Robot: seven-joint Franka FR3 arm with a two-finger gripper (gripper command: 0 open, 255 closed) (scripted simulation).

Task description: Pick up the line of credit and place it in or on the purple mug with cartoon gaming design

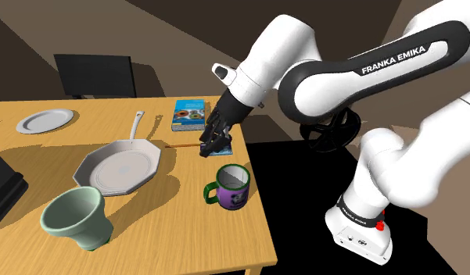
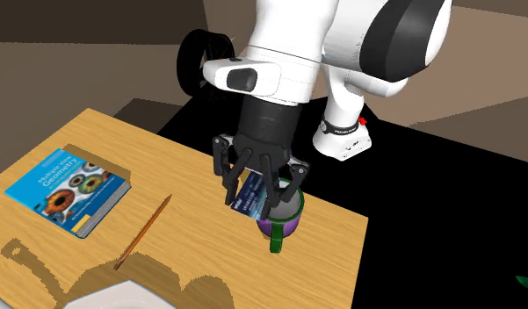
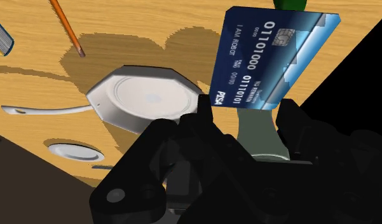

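Note:
My black gripper (image 1: 215, 143) is shut on a dark blue credit card (image 2: 250, 195), held on edge between the fingertips (image 3: 206, 109). The card's (image 3: 266, 60) white numbers and chip face the wrist camera. The purple mug (image 1: 231, 186), with a green rim and a green handle, stands upright near the table's edge in the shoulder view. In the second exterior view the card hangs in the air beside the mug, overlapping its left side. The card touches neither the mug nor the table.
A white octagonal pan (image 1: 120, 168), a pale green bowl (image 1: 77, 217), a white plate (image 1: 45, 119), a blue book (image 1: 192, 113) and a pencil (image 2: 144, 230) lie on the wooden table (image 1: 170, 234). A black monitor (image 1: 96, 76) stands behind it. Beyond the table's right edge is a black area.

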